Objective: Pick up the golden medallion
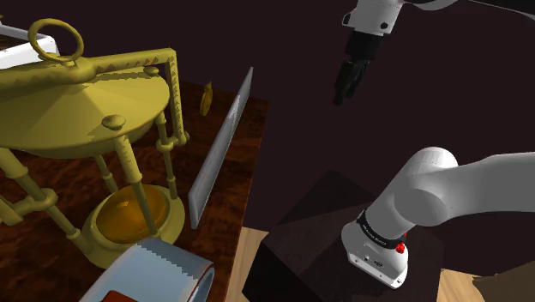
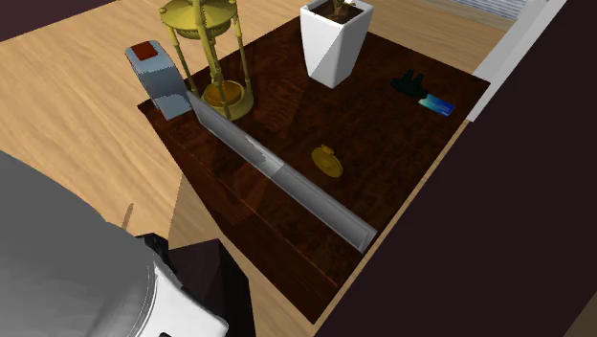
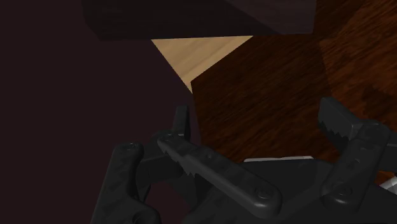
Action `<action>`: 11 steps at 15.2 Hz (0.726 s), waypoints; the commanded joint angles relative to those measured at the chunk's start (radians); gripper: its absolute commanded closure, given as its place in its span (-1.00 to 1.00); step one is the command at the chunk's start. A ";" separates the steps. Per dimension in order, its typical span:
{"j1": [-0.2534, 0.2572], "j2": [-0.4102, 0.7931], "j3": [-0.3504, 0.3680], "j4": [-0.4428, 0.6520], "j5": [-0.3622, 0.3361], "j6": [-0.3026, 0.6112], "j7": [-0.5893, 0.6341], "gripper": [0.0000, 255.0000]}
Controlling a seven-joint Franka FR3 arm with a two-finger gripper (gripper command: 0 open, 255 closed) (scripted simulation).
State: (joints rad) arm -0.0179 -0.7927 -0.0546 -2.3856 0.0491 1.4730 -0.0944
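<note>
Black two-finger pincer (image 3: 254,119) stands open, its serrated fingers apart with nothing between them, raised well away from the golden round medallion (image 2: 328,161). The medallion lies on the dark wooden table (image 2: 383,124), just beside a long grey bar (image 2: 287,182), on the side towards the white square planter (image 2: 333,48).

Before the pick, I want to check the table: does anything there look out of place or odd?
One thing: the long grey strip seems to stand on its long edge rather than lie flat, and runs diagonally across the table, close beside the medallion. Nothing looks spilled or broken.
</note>
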 commanded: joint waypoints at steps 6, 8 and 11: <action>0.029 0.176 0.069 0.123 0.060 0.038 0.087 -1.00; 0.038 0.248 0.093 0.180 0.078 0.048 0.121 -1.00; 0.050 0.359 0.128 0.275 0.098 0.057 0.172 -1.00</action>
State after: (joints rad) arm 0.0281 -0.4710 0.0617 -2.1474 0.1401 1.5325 0.0591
